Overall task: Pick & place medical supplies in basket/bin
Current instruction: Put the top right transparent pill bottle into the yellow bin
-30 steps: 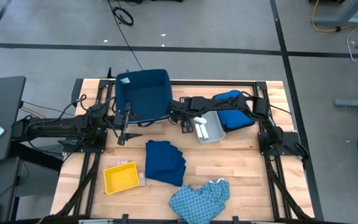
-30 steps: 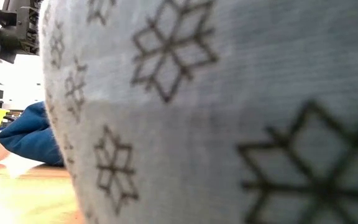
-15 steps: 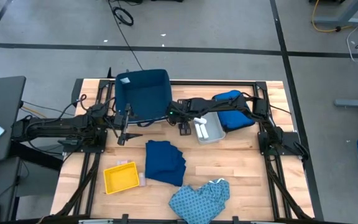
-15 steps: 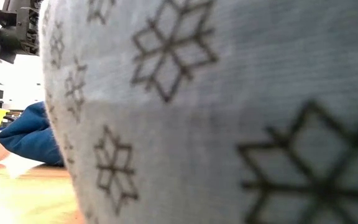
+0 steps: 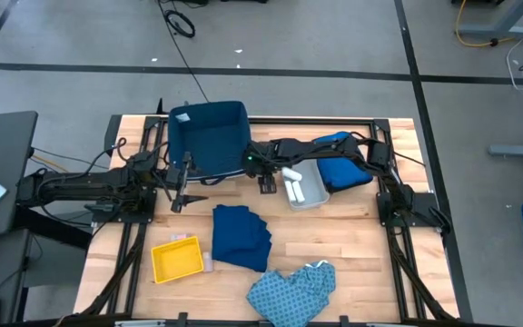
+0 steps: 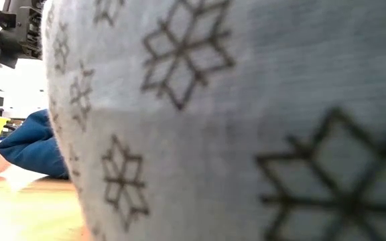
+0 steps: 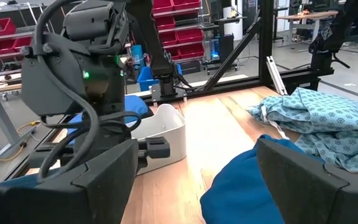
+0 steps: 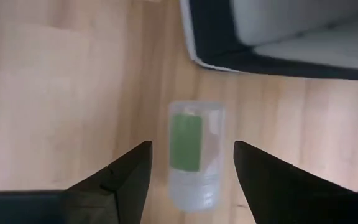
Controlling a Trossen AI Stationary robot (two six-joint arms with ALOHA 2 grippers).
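Beside the grey tray (image 5: 305, 189), the right end effector (image 8: 190, 163) hangs spread wide over a small packet (image 8: 194, 154) on the worktop (image 5: 352, 241), gripping nothing. Next: descend, close.

The left end effector (image 7: 194, 163), also spread wide and unloaded, waits near the navy bin (image 5: 209, 136).

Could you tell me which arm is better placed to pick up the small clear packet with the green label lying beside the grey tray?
The right. Its tool hangs open directly above the packet, fingers either side, next to the grey tray. The left tool waits off by the navy bin.

right gripper (image 5: 267, 184) nearer navy bin (image 5: 209, 136)
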